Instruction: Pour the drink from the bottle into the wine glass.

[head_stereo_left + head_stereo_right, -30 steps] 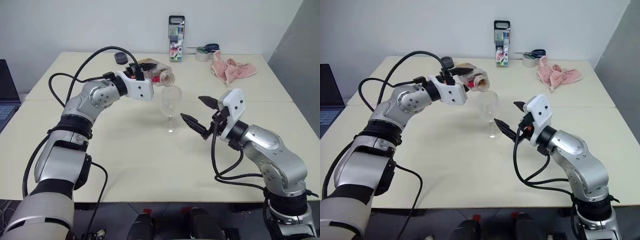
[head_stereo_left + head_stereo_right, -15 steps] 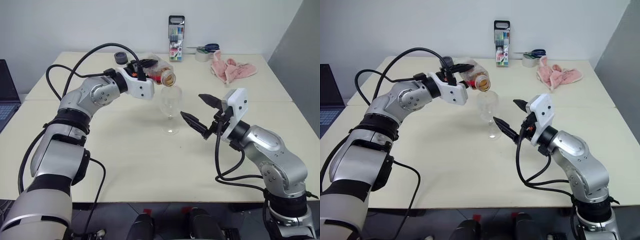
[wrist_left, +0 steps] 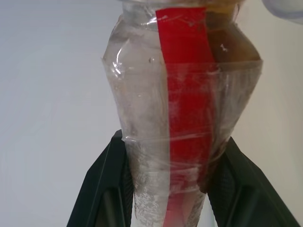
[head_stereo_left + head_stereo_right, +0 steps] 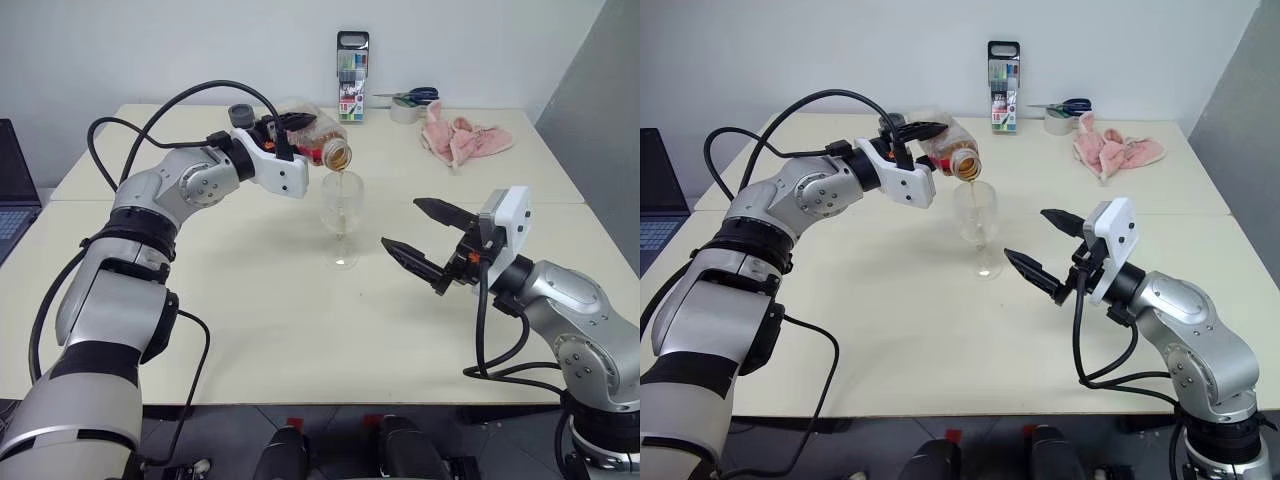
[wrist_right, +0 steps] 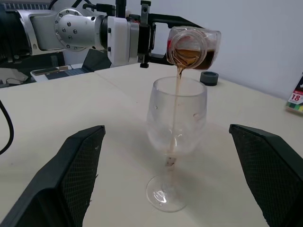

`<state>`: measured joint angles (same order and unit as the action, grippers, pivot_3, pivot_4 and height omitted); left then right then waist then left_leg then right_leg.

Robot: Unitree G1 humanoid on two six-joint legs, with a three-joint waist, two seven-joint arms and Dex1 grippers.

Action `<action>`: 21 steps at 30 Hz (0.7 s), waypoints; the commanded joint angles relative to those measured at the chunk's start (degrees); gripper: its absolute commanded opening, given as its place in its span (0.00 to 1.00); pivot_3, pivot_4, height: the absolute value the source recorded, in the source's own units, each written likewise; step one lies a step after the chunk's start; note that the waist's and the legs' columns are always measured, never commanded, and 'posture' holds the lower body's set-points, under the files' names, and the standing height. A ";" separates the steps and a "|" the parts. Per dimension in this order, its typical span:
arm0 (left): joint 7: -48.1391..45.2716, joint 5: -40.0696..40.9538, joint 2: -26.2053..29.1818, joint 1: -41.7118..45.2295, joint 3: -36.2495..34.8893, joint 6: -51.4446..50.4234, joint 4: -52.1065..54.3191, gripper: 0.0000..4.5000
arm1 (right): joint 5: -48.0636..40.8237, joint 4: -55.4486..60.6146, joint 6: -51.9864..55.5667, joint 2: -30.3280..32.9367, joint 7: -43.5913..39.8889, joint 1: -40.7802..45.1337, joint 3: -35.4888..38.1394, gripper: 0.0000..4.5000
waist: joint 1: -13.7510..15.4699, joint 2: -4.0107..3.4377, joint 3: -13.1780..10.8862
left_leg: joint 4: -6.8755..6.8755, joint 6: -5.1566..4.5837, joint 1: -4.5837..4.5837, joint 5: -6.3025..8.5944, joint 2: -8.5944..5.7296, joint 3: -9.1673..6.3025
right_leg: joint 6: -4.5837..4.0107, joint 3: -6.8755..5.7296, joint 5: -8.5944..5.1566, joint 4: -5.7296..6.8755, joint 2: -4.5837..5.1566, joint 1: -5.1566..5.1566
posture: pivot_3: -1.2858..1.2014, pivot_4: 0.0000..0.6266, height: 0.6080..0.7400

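left claw (image 4: 290,128) clamped on the bottle (image 4: 312,139), both fingers (image 3: 102,182) pressed against the body's sides near its base. bottle lies close to level, long axis running from the claw out toward the robot's right, open mouth at the far end and tipped slightly down. cap is off.

key relation: mouth sits directly above the glass (image 4: 341,219) rim, apart from it, not touching. a thin stream of drink (image 5: 177,111) falls from the mouth down the middle of the bowl; only a trace has gathered at the bottom. drink left in the bottle pools at the neck end.

glass stands upright on the table (image 4: 250,320), below and just beyond the left claw's fingertips, along the bottle's axis.

right claw (image 4: 422,240) spread wide, holding nothing, level, pointing at the glass from the robot's right, apart from it. glass lies straight ahead of it, between its two fingers' lines of reach in the right wrist view.

judgement: pour is only begun. next calls for more roll of the left wrist while keeping the mouth over the rim; drift along the bottle's axis would spill. right claw is nearer the stem if steadying is needed.
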<state>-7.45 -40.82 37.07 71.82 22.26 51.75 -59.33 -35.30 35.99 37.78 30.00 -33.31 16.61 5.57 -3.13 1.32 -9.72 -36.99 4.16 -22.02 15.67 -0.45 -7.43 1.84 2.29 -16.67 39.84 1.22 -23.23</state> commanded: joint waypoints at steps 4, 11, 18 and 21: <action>3.60 -0.98 1.44 3.52 0.19 0.82 -0.66 0.37 | -2.23 2.87 -0.90 2.16 -0.98 -0.57 1.47 1.00 | 0.00 0.00 0.00 | 0.00 0.00 0.01 0.00 0.00 0.00 | 0.00 -0.01 0.00 0.00 0.00 0.00 | 0.52 0.24 1.00; 5.51 -2.17 1.78 4.50 1.07 1.01 -1.84 0.37 | -3.14 3.33 -0.58 2.63 -0.15 -0.29 1.04 1.00 | 0.02 0.01 0.00 | -0.01 0.00 0.00 0.00 0.00 -0.01 | 0.00 -0.01 0.00 0.01 0.00 0.00 | 0.52 0.24 1.00; 7.12 -2.96 2.04 5.21 2.11 1.03 -2.75 0.37 | -3.55 3.81 -0.08 2.60 0.29 -0.12 0.74 1.00 | 0.03 0.01 0.00 | -0.01 0.00 0.01 0.00 0.00 0.00 | 0.00 0.00 0.00 0.02 0.00 0.00 | 0.52 0.24 1.00; 7.71 -3.36 2.03 5.55 2.43 1.11 -3.11 0.37 | -3.87 4.01 0.17 2.66 0.48 -0.24 0.68 1.00 | 0.04 0.01 0.00 | -0.01 0.00 0.00 0.00 0.00 0.00 | 0.00 0.00 0.00 0.02 0.00 0.00 | 0.52 0.24 1.00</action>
<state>-1.53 -44.18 38.13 74.58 24.88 52.74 -62.87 -37.89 37.54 38.12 32.23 -33.24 16.17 5.59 -3.09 1.33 -9.72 -37.00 4.17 -22.01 15.67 -0.45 -7.43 1.84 2.29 -16.67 39.86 1.22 -23.23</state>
